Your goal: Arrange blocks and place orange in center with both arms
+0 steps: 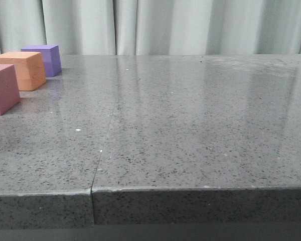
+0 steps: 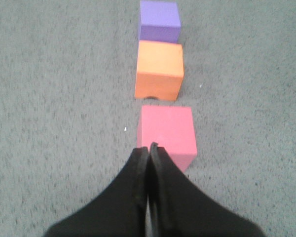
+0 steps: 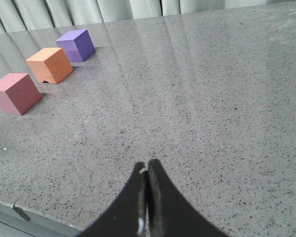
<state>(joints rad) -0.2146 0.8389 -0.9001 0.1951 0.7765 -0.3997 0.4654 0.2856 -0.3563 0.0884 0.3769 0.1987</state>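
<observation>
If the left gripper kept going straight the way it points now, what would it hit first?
Most likely the pink-red block, directly ahead of the shut left gripper; the orange block and purple block line up beyond it. The gripper's height is unclear, so it might pass above.

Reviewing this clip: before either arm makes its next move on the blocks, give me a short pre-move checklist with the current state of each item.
1. All three blocks in view: ok. The purple block, orange block and pink-red block stand in a row at the table's left side.
2. Blocks apart enough to grasp one alone: ok. The left wrist view shows gaps between them.
3. Left gripper ready to grasp: not ok. Its fingers are closed and empty, beside the pink-red block.
4. Right gripper ready: not ok. Closed, empty, far from the blocks.
5. Middle of the table free: ok, bare stone.
6. Orange block between the other two: ok.
</observation>
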